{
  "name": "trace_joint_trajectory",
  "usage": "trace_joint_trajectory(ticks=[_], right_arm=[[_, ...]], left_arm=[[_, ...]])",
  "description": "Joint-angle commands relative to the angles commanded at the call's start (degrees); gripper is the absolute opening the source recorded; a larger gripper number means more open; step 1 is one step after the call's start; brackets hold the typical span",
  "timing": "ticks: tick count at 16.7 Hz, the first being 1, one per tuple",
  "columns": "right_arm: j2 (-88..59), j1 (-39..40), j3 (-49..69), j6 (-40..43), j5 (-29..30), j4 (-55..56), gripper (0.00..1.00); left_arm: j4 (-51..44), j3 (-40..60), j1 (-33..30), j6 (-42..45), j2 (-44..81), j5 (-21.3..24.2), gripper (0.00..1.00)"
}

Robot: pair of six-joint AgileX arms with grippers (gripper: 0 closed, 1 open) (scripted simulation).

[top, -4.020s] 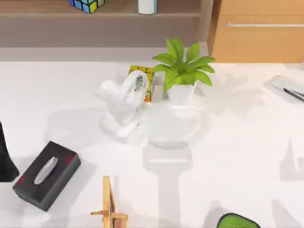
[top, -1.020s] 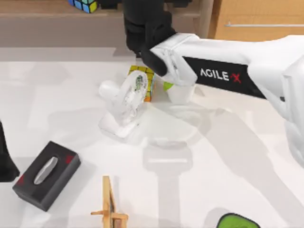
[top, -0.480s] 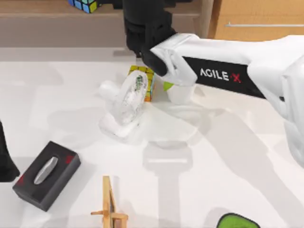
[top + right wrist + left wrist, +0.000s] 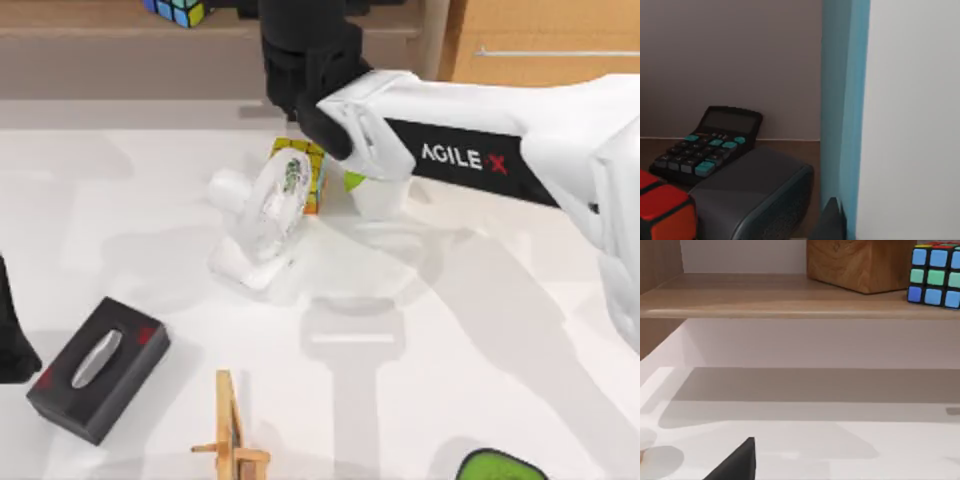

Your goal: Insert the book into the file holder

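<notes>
The book (image 4: 845,100) stands upright and very close in the right wrist view, with a light blue cover edge and a broad white face beside it. My right arm reaches from the right across the table to the back shelf, where its black gripper (image 4: 300,45) is at the book. A translucent white desk fan (image 4: 262,225) sits on the table in the middle, just below that arm. My left arm (image 4: 8,340) is parked at the left edge.
A Rubik's cube (image 4: 300,170) and a white plant pot (image 4: 378,197) stand behind the desk fan. A black tissue box (image 4: 98,368) lies front left, with a wooden stand (image 4: 232,430) beside it. A calculator (image 4: 710,145) and dark speaker (image 4: 755,200) sit on the shelf.
Four seconds ago no arm was over the table. My right arm has since swung in to the back shelf and covers the plant. It has barely moved over the last second.
</notes>
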State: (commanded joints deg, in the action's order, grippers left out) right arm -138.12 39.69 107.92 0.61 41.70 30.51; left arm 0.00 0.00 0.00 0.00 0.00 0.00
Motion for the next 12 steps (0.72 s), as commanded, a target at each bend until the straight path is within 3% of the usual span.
trace_joint_trajectory(ticks=[12], right_arm=[[0.8, 0.2, 1.5, -0.2, 0.0, -2.6, 0.00]], left_arm=[[0.0, 0.0, 0.0, 0.0, 0.0, 0.0, 1.00]])
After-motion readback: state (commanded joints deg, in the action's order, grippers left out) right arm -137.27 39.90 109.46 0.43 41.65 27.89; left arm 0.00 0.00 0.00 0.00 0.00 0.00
